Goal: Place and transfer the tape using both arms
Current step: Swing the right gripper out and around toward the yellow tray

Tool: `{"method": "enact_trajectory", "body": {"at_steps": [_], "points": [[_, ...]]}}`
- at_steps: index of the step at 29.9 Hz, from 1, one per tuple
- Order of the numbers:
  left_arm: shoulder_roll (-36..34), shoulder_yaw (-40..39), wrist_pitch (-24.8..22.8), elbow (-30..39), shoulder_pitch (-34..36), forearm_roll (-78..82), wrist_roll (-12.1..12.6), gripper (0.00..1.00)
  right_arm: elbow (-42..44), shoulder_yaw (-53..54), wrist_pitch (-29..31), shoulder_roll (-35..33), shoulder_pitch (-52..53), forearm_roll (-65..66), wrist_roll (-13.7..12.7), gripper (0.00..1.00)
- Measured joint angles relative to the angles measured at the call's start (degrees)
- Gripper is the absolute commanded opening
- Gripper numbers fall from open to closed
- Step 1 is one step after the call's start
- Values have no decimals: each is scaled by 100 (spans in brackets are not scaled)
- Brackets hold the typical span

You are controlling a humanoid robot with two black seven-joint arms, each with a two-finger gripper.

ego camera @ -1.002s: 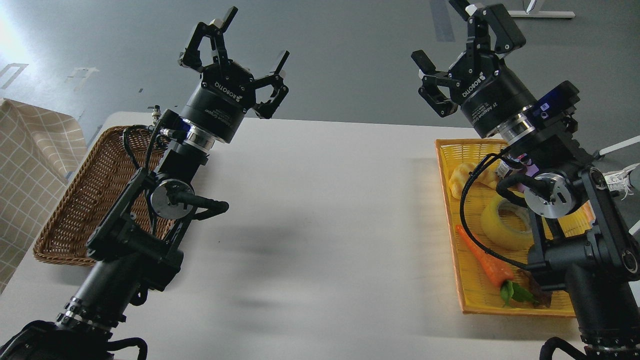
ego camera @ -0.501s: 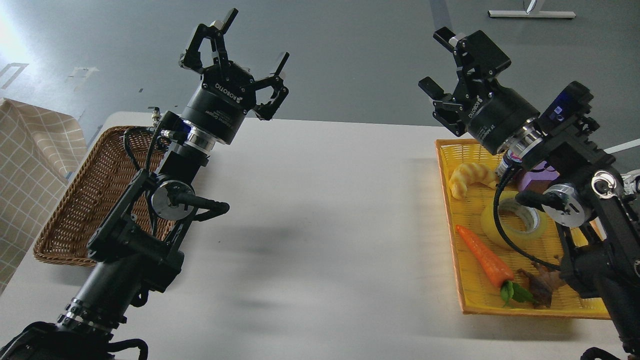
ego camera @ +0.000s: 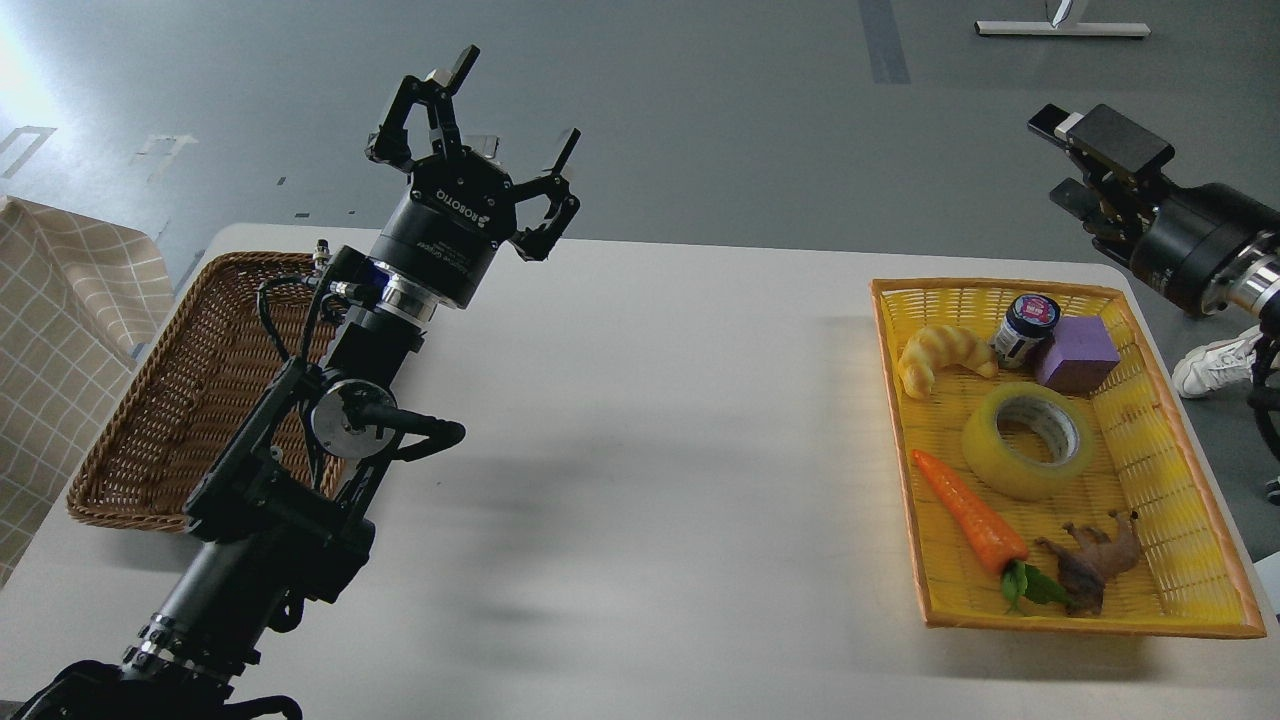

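The tape, a yellow translucent roll with a grey-white core, lies flat in the middle of the yellow basket on the right side of the table. My right gripper is open and empty. It is raised beyond the table's far right corner, well above and to the right of the tape. My left gripper is open and empty. It is held high over the table's far left part, far from the tape.
The yellow basket also holds a croissant, a small jar, a purple block, a carrot and a brown toy animal. A brown wicker basket stands at the left, partly behind my left arm. A checked cloth lies at the left edge.
My right arm has swung to the right, away from above the yellow basket, so the tape and the other items now show fully. My left arm has barely moved.
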State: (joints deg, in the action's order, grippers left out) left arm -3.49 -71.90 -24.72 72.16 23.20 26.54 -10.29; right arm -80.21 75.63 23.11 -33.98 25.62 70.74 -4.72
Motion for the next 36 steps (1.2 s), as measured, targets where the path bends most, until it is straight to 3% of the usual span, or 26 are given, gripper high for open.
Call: {"method": "enact_trajectory", "body": {"at_steps": [9,16,20,26,36], "points": [[25,-16,4,1,0,2,0,98,-58,220,215,-1032,-319,-14,10,100],[26,-16,20,68,28,6,0,98,-7,198,250,-1159,-508,136,49,98],[26,-17,22,104,34,9,0,98,63,198,212,-1226,-655,442,-70,98],[6,-15,106,250,63,24,7,98,394,116,211,-1469,-802,649,-521,98],[43,-13,163,264,98,35,10,98,363,-487,202,-1402,-1062,2117,-574,98]]}}
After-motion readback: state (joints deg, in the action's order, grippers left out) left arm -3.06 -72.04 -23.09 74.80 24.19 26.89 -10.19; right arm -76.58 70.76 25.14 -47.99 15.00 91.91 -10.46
